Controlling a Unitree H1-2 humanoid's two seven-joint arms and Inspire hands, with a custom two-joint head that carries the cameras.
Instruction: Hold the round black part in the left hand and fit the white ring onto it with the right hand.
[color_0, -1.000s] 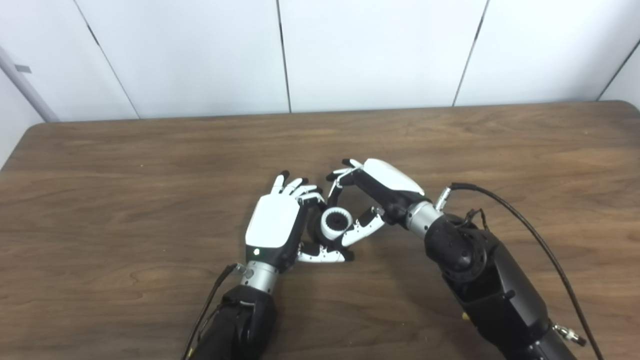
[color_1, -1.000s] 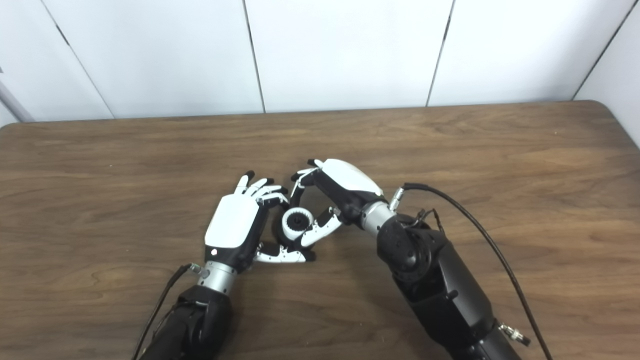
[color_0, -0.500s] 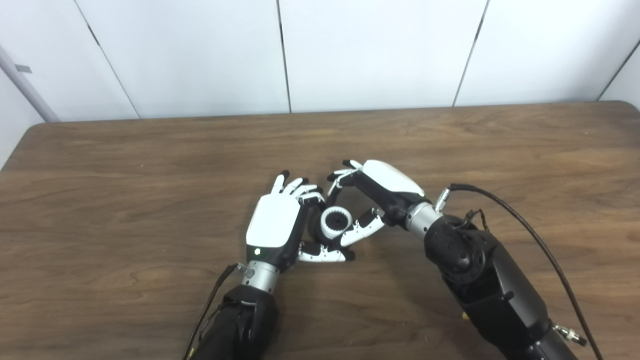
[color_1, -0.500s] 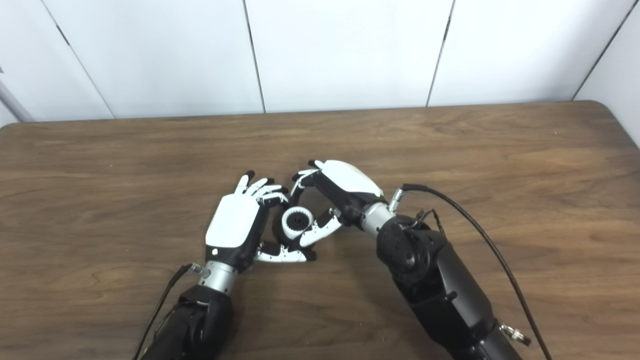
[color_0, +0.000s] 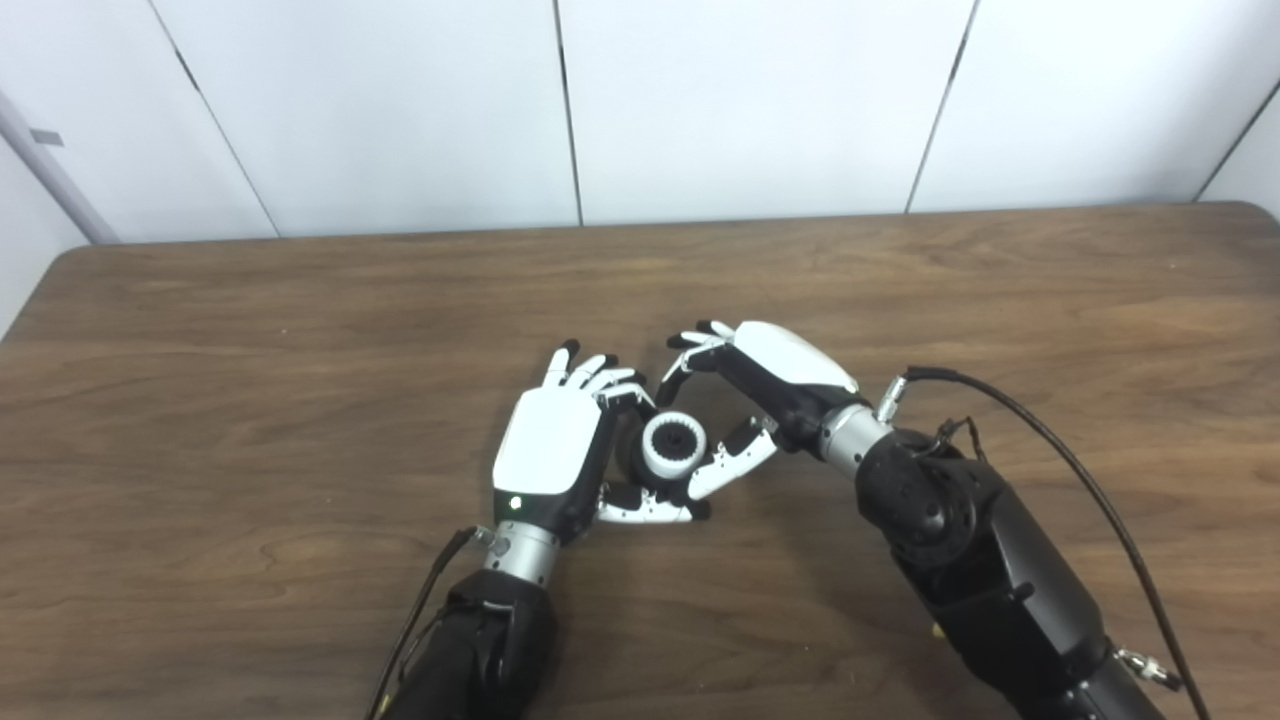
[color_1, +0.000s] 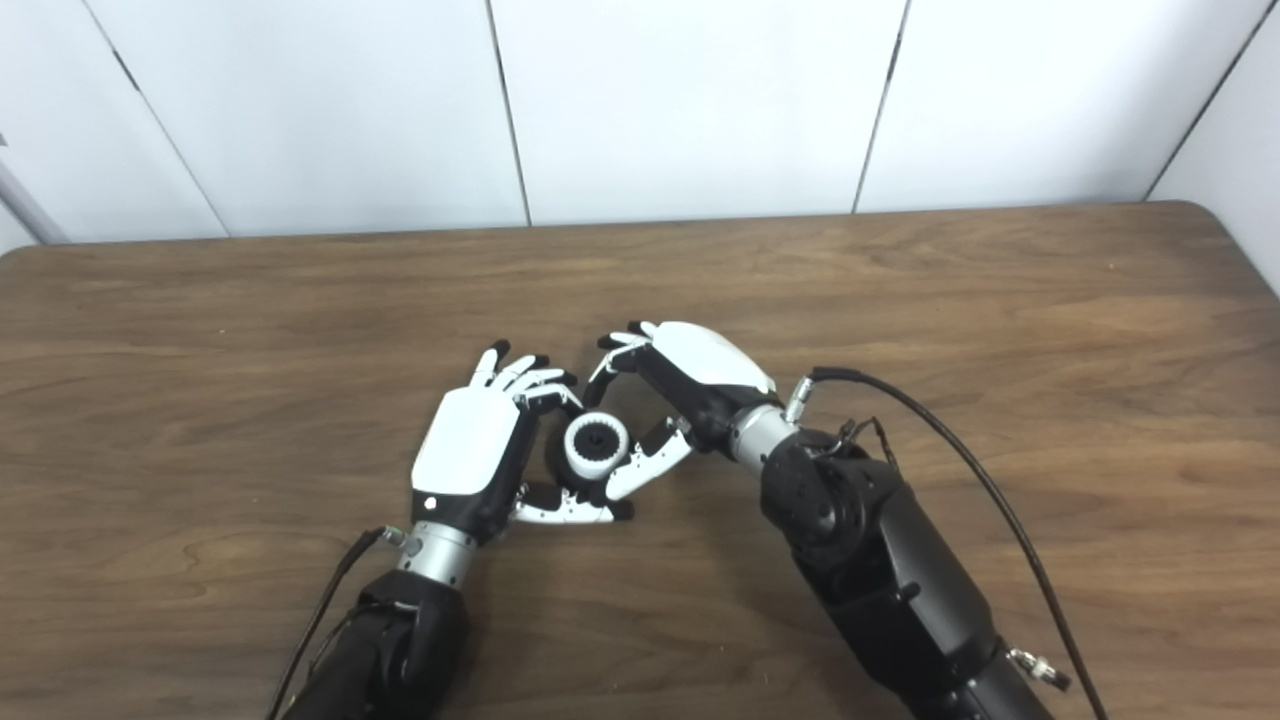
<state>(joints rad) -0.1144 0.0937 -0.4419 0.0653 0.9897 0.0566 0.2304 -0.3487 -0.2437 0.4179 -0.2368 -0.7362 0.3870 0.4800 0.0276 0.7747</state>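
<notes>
My left hand (color_0: 548, 447) lies back-up near the table's middle, shut on the round black part (color_0: 633, 463), which shows only as a dark edge between palm and thumb. The white ring (color_0: 672, 446) sits on that part with its toothed black centre facing up and to the right. My right hand (color_0: 785, 372) is just right of it, open. Its fingers (color_0: 690, 356) arch above the ring without touching it. Its thumb (color_0: 728, 469) lies close under the ring's lower right; I cannot tell whether they touch.
Both hands are over a brown wooden table (color_0: 300, 330) with white wall panels behind its far edge. A black cable (color_0: 1050, 440) loops off my right forearm (color_0: 960, 540) over the table's right side.
My right hand has drawn slightly to the right, its fingers lifting away from the ring. The left hand, black part and ring have stayed put.
</notes>
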